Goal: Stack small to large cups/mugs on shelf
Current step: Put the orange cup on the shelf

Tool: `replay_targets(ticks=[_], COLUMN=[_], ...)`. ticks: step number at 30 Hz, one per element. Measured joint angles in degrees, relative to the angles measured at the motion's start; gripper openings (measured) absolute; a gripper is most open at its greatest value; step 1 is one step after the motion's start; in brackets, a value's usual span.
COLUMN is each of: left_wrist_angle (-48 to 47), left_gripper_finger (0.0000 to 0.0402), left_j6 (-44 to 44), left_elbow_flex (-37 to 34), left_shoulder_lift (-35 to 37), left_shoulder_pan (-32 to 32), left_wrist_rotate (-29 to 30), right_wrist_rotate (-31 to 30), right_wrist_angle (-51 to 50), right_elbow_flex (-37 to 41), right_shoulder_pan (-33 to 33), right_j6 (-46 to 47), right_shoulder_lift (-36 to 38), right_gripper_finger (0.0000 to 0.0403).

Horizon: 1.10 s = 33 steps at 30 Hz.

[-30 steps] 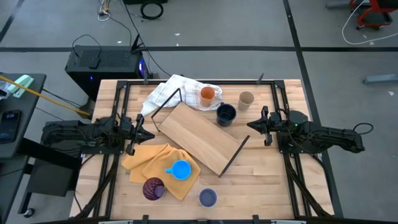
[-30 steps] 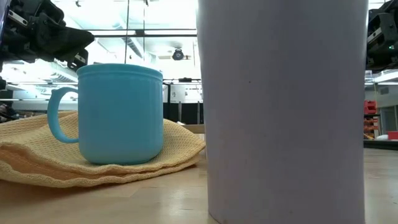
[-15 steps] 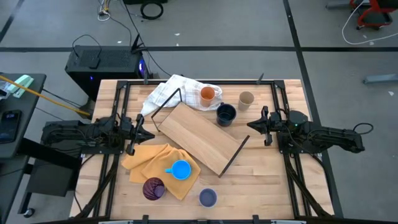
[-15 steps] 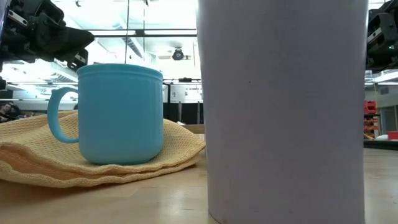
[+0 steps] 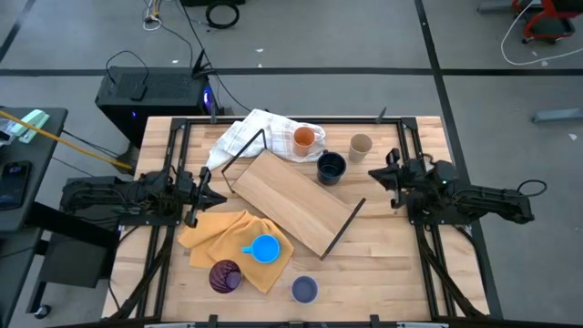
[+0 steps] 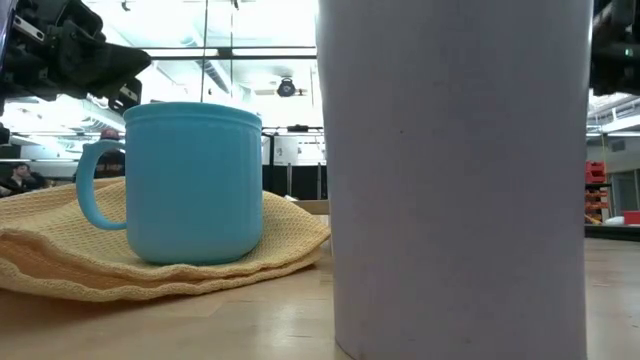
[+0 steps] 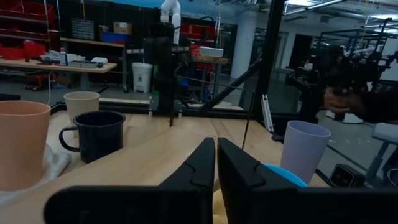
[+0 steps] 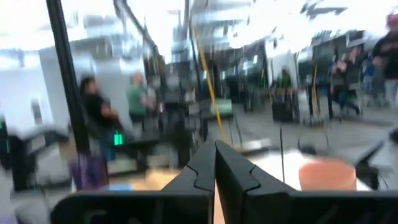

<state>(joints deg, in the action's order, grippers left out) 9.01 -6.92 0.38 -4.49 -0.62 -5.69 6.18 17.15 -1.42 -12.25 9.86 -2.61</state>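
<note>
From above we see the closed left gripper [image 5: 219, 185] beside the tilted shelf [image 5: 294, 199], the closed, empty right gripper [image 5: 373, 175] near the navy mug [image 5: 331, 168]; at table level the lavender cup [image 6: 460, 180] blocks the view beside the blue mug [image 6: 195, 183] on yellow cloth [image 6: 60, 250].
</note>
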Motion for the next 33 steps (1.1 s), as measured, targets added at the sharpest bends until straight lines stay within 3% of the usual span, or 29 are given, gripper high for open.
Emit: replay_targets(ticks=[8,15,19,24,30,33], left_wrist_angle=[1.0,3.5,3.9,5.6,24.0,23.3], left_gripper_finger=[0.0034,0.0024,0.0024,0.0032,0.0031,0.0028], left_j6=[0.2,0.6,0.7,-0.2,-0.3,0.1], left_elbow_flex=[0.0,0.0,0.0,0.0,0.4,4.9], left_shoulder_lift=[0.0,0.0,0.0,0.0,0.1,0.0], left_shoulder_pan=[0.1,0.1,0.1,0.1,0.1,0.1], left_wrist_rotate=[0.0,0.0,0.0,0.0,1.1,2.9], right_wrist_rotate=[0.5,2.8,4.9,8.2,9.6,9.8], right_wrist_angle=[-1.1,-2.2,-12.9,-30.0,-48.6,-54.1], right_elbow_flex=[-13.6,-32.7,-49.2,-75.4,-103.2,-112.5], right_shoulder_pan=[0.0,0.0,0.0,0.0,0.0,0.0], right_j6=[0.9,-2.3,-6.5,-12.9,-17.4,-17.1], right_shoulder_lift=[-3.3,-18.3,-30.9,-47.5,-61.8,-66.7], right_gripper_finger=[0.0016,0.0016,0.0016,0.0016,0.0016,0.0016])
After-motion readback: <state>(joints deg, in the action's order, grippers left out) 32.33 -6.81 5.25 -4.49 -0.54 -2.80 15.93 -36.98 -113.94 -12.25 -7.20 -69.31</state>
